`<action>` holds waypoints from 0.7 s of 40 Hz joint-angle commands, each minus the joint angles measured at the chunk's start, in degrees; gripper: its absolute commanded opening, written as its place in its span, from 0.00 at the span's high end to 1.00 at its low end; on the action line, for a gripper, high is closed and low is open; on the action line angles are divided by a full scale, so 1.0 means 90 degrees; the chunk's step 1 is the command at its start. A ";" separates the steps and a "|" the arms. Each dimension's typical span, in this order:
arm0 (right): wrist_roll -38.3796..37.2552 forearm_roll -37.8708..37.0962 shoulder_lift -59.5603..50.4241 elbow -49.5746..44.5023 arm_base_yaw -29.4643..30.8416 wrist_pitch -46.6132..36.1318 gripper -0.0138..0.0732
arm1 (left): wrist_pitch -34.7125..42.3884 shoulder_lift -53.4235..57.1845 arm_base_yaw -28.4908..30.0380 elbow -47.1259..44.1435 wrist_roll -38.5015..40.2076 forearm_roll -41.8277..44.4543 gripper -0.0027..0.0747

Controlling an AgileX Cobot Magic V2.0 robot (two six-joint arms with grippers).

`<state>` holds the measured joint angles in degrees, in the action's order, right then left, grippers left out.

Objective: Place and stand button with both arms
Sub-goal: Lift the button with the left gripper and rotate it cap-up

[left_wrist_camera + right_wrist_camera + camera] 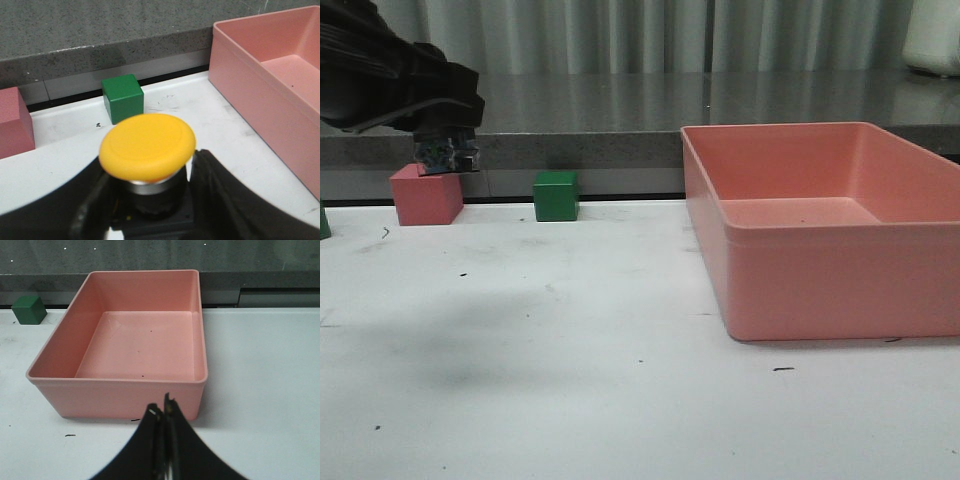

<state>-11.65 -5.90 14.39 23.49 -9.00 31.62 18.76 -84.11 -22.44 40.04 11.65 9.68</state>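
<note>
- The button (147, 146) fills the near part of the left wrist view: its yellow cap points up, with the silver collar and dark body below it, pinched between the left gripper (150, 200) fingers on either side. Gripped by the body, the cap stays free, which suits setting it upright later.
- In the front view the left gripper (447, 155) hangs above the far-left part of the white table (570, 380), just in front of the pink block (425, 195); the button itself is too small there to make out.
- Right of the pink block, well apart from it, sits the green cube (556, 195), against the far edge by the grey ledge; it is not part of the job.
- Farther right stands the pink tray (820, 270), open-topped and with nothing in it, likely the place for the button.
- The right gripper (162, 412) has its fingers pressed together, holding nothing, and hovers just near of the tray's front wall. It probably waits there to steady the button once the left arm brings it over.
</note>
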 commanded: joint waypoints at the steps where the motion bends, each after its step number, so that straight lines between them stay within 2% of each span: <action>1: 0.0047 -0.0107 0.0051 0.0152 0.0044 -0.0519 0.92 | 0.0815 0.0040 -0.0053 0.0132 0.0006 -0.0019 0.75; 10: 0.0047 -0.0107 0.0051 0.0152 0.0044 -0.0519 0.92 | 0.1910 -0.0710 -0.0053 0.0132 -0.0118 0.0128 0.75; 17: 0.0047 -0.0107 0.0051 0.0152 0.0044 -0.0519 0.92 | 0.2742 -0.1366 -0.0053 0.0132 -0.0882 0.0128 0.75; 28: 0.0047 -0.0107 0.0051 0.0152 0.0044 -0.0519 0.92 | 0.4528 -0.2392 -0.0053 0.0132 -0.0906 0.0116 0.74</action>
<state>-11.65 -5.90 14.39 23.49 -9.00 31.62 49.24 -105.87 -22.44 39.92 3.67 11.28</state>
